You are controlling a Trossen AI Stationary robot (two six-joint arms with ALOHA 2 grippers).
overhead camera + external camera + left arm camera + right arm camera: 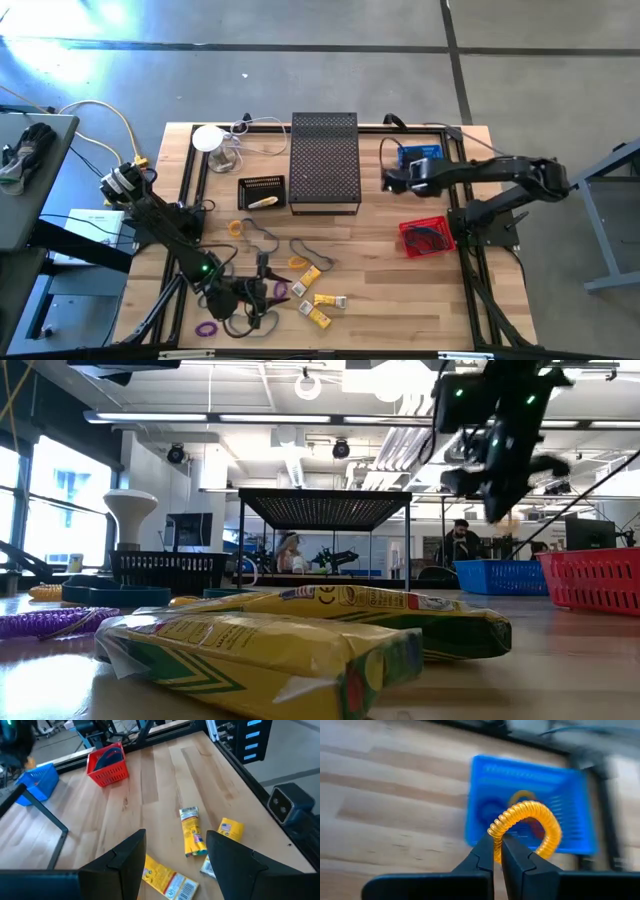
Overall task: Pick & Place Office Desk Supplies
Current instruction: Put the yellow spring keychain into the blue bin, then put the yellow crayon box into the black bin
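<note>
My right gripper (498,840) is shut on an orange coiled loop (532,817) and hovers over the blue basket (530,805), at the table's far right (420,155). In the low view this gripper (500,490) hangs above the same basket (500,575). My left gripper (175,837) is open above the near part of the table (255,290) and touches nothing. Yellow packets (191,830) (230,829) (167,880) lie flat on the wood ahead of it. Dark loops (265,238), an orange loop (235,228) and a purple loop (205,328) lie on the table. My right gripper pinches the orange coiled loop between its two fingers at one spot on the ring's edge (496,831). The loop is lifted clear, and the rest of the ring stands out beyond the fingertips (487,845) over the blue basket.
A black mesh box (325,160) stands at the table's far middle, with a black tray (262,190) to its left. A red basket (425,237) holding dark loops sits on the right. A white lamp-like object (210,140) stands far left. A black frame edges the table.
</note>
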